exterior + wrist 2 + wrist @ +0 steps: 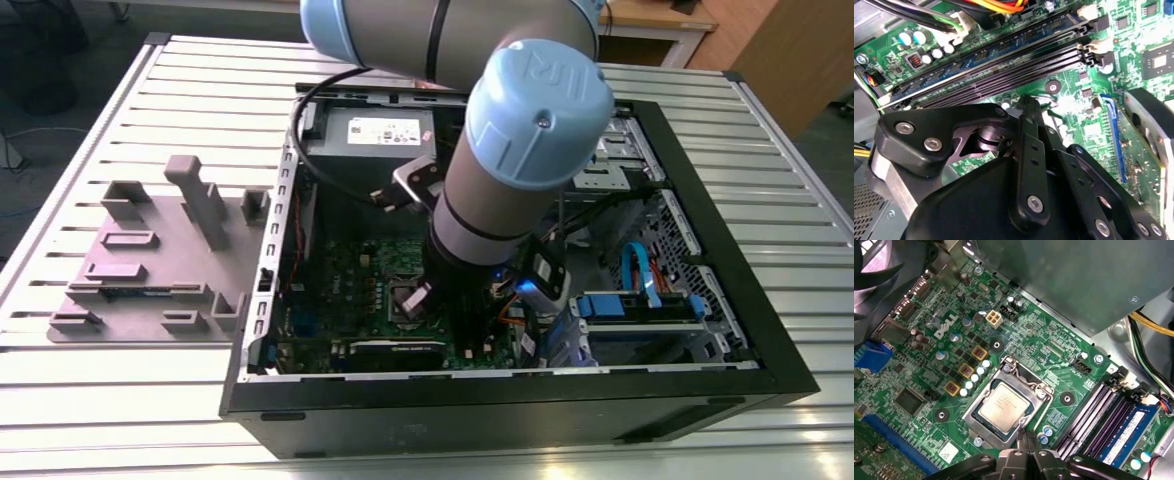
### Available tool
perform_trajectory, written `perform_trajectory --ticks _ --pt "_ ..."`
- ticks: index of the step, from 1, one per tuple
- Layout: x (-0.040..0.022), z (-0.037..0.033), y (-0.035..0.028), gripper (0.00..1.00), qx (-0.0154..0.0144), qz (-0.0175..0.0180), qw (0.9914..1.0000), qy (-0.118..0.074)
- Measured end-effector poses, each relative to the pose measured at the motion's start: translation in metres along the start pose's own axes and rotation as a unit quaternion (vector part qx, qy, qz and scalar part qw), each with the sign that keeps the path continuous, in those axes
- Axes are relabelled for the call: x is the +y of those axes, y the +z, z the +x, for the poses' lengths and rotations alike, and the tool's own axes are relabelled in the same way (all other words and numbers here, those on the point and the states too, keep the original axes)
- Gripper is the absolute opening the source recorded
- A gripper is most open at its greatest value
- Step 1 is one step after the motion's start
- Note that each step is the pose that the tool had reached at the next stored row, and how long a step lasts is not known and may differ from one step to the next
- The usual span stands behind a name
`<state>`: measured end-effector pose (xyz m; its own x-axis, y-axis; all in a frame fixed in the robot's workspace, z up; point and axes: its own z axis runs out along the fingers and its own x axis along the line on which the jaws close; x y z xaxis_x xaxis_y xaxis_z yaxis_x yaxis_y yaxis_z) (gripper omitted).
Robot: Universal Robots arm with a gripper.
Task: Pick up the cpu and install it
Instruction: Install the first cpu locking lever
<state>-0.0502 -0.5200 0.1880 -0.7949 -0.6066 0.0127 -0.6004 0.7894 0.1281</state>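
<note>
Already we find the small square silvery-topped cpu [1004, 407] lying flat inside the hinged metal socket frame [970, 412] on the green motherboard [1019, 337]; our black end effector [1027, 440] hovers just beside it, fingers together, holding nothing, presumably because the chip is seated

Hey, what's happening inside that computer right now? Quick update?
Hand shut, holding nothing, just beside the socket. Cpu already sitting in the socket frame on the green board. Nothing blocking.

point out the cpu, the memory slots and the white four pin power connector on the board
cpu [1004, 402], first wrist view, centre of its silvery top.
memory slots [1099, 412], first wrist view, middle of the dark slot rows.
white power connector [993, 318], first wrist view, its top face.
</note>
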Motion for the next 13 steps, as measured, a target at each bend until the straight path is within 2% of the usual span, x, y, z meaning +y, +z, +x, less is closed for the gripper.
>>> perform_trajectory --ticks 6,13 --pt "-0.0013 0.0008 0.0003 0.11 0.0011 0.0003 0.99998 -0.006" --pt "-0.0012 0.0007 0.0003 0.11 0.0009 0.0001 0.99998 -0.007"
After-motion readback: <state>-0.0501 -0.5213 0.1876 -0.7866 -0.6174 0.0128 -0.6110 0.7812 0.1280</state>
